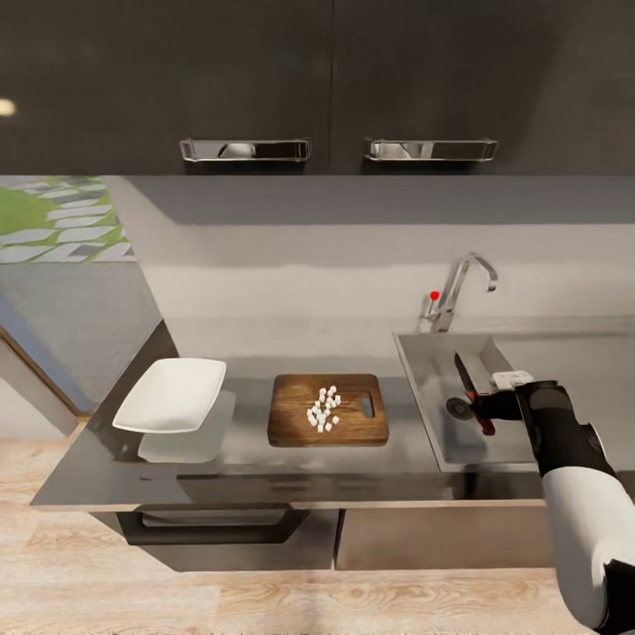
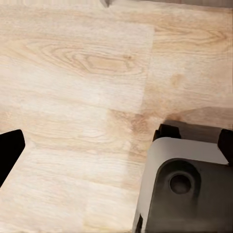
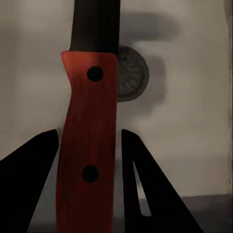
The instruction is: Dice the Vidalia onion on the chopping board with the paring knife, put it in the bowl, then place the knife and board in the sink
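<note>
- The right hand (image 1: 488, 407) hangs over the sink (image 1: 423, 370) at the right of the head frame, with the knife (image 1: 470, 392) between its fingers.
- In the right wrist view the red handle of the knife (image 3: 87, 145) stands between the two dark fingers (image 3: 145, 189). The left finger touches the handle; a thin gap shows at the right one, so I cannot tell whether the hand is clenched on it or released.
- The dark blade points toward the back wall, and the round drain (image 3: 131, 73) lies just behind the handle.
- The board (image 1: 328, 410) lies flat on the table (image 1: 247, 463) at the centre of the head frame, just left of the sink, slot handle toward the sink.
- White onion dice (image 1: 323, 409) sit in a loose cluster on the board, near its middle.
- The white bowl (image 1: 172, 394) stands on the table left of the board, apart from it.
- The tap (image 1: 459, 287) with its red knob rises behind the sink, at the centre right.
- The left wrist view looks down on a pale wood floor (image 2: 77, 97), with a grey part of the robot (image 2: 184, 187) at the lower right; the left hand's state cannot be told.
</note>
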`<state>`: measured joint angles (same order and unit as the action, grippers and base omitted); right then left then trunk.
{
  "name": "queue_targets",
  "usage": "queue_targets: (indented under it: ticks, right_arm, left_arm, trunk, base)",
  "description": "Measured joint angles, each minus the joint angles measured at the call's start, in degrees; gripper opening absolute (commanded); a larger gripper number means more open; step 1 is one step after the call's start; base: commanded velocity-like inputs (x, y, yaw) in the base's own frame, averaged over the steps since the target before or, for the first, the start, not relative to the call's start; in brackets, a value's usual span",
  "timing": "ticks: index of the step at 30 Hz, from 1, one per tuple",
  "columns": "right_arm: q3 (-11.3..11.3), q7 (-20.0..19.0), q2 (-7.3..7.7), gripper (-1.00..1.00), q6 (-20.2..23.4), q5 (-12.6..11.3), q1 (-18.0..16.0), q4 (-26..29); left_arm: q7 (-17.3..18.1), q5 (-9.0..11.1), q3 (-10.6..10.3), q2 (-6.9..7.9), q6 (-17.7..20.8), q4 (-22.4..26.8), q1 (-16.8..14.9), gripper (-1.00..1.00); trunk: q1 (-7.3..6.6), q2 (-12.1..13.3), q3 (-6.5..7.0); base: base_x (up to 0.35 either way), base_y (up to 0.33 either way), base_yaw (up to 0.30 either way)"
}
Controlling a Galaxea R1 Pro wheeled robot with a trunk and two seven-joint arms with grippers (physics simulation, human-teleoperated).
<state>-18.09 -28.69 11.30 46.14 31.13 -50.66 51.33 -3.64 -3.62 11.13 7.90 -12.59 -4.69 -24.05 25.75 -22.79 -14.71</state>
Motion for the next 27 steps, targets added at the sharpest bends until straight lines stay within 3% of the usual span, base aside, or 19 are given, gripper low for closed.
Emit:
queue_targets:
  ticks: [8, 17, 24, 27]
  right_arm:
    - [-0.1, 1.7, 0.34, -1.0, -1.3, -0.2, 0.0, -1.6]
    - [-0.1, 2.7, 0.4, -1.0, -1.6, -0.2, 0.0, -3.7]
    - [-0.1, 4.9, 0.55, -1.0, -6.0, -0.2, 0.0, -9.2]
    - [-0.1, 5.1, 1.28, -1.0, -7.9, -0.1, 0.0, -11.8]
  left_arm:
    - [-0.1, 0.0, 0.0, 0.69, 1.5, 0.0, 0.4, 1.0]
    - [0.0, 0.0, 0.0, 0.69, 2.7, 0.0, 0.5, 1.0]
    - [0.0, 0.0, 0.0, 0.69, 2.9, 0.0, 0.6, 1.0]
    - [0.0, 0.0, 0.0, 0.69, 2.9, 0.0, 0.6, 1.0]
  trunk:
    - [-0.01, 0.0, -0.74]
    - [-0.03, 0.0, -1.57]
    - [0.0, 0.0, -2.21]
    - [0.0, 0.0, -2.49]
  base:
    - [0.024, 0.0, 0.0]
    - [0.301, 0.0, 0.0]
    - [0.108, 0.0, 0.0]
    - [0.004, 0.0, 0.0]
